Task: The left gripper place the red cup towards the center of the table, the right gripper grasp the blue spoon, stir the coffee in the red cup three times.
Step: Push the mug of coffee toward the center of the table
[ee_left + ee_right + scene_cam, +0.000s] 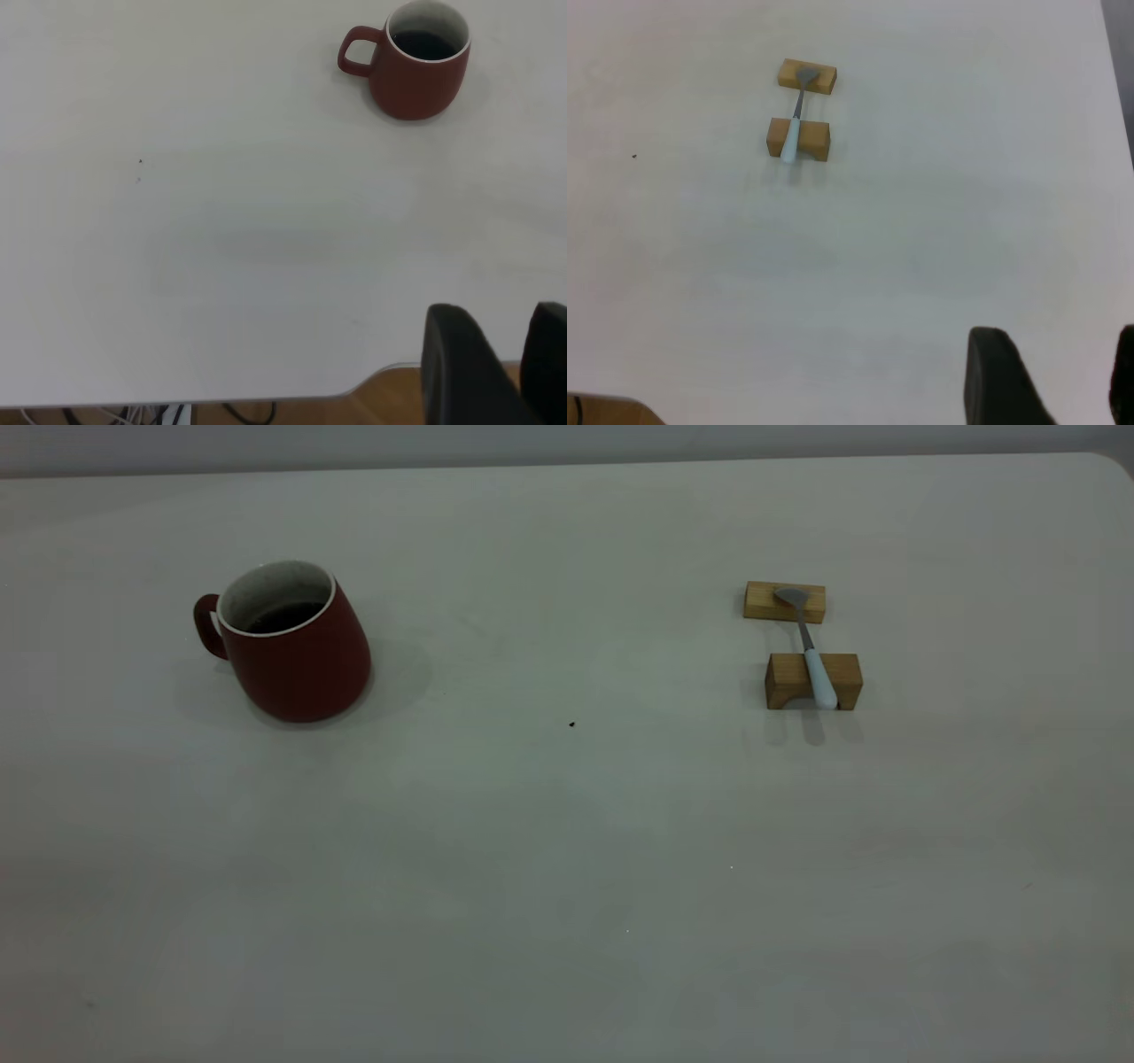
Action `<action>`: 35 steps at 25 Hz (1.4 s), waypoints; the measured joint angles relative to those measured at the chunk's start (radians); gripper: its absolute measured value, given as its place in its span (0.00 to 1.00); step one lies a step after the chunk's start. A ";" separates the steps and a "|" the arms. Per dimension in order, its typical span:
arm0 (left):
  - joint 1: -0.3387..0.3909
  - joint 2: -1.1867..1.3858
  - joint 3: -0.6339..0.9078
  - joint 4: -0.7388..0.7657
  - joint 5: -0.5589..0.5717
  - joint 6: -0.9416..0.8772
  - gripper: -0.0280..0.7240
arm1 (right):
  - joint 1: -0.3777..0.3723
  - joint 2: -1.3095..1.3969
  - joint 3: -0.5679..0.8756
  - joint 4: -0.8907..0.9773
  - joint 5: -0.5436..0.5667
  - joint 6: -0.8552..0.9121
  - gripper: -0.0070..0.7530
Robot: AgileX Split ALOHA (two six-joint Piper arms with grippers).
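Note:
The red cup (297, 655) stands upright on the left part of the table (567, 824), handle to the left, with dark coffee (283, 615) inside. In the left wrist view the red cup (421, 75) is far off from my left gripper (500, 320), which hangs open and empty at the table's near edge. The blue spoon (815, 655) lies across two wooden blocks on the right, bowl on the far block. My right gripper (1059, 341) is open, empty, and well away from the blue spoon (793, 133). Neither gripper shows in the exterior view.
The flat far block (762, 600) and the arched near block (788, 682) carry the spoon. A tiny dark speck (571, 724) lies mid-table. The table's edge (266, 398) runs near the left gripper, with cables and wooden floor below.

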 joint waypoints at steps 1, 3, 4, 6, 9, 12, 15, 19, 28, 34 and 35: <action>0.000 0.000 0.000 0.000 0.000 0.000 0.36 | 0.000 0.000 0.000 0.000 0.000 0.000 0.47; 0.000 0.000 0.000 0.000 0.000 0.000 0.36 | 0.000 0.000 0.000 0.000 0.000 0.000 0.47; 0.000 0.000 0.000 0.000 0.000 0.000 0.36 | 0.000 0.000 0.000 0.000 0.000 0.000 0.47; 0.000 0.000 0.000 0.000 0.000 -0.013 0.36 | 0.000 0.000 0.000 0.000 0.000 0.000 0.47; 0.000 0.048 -0.021 0.000 0.005 -0.056 0.36 | 0.000 0.000 0.000 0.000 0.000 0.000 0.47; 0.000 0.185 -0.073 0.000 -0.027 -0.064 0.36 | 0.000 0.000 0.000 0.000 0.000 0.000 0.47; 0.000 0.393 -0.138 0.000 -0.087 -0.040 0.36 | 0.000 0.000 0.000 0.000 0.000 0.000 0.47; 0.000 0.685 -0.234 0.000 -0.167 0.007 0.36 | 0.000 0.000 0.000 0.000 0.000 0.000 0.47; 0.000 1.295 -0.565 -0.031 -0.233 0.317 0.55 | 0.000 0.000 0.000 0.000 0.000 0.000 0.47; -0.001 1.627 -0.765 -0.066 -0.209 0.641 0.92 | 0.000 0.000 0.000 0.000 0.000 0.000 0.47; -0.001 1.676 -0.800 -0.073 -0.201 0.699 0.94 | 0.000 0.000 0.000 0.000 0.000 0.000 0.47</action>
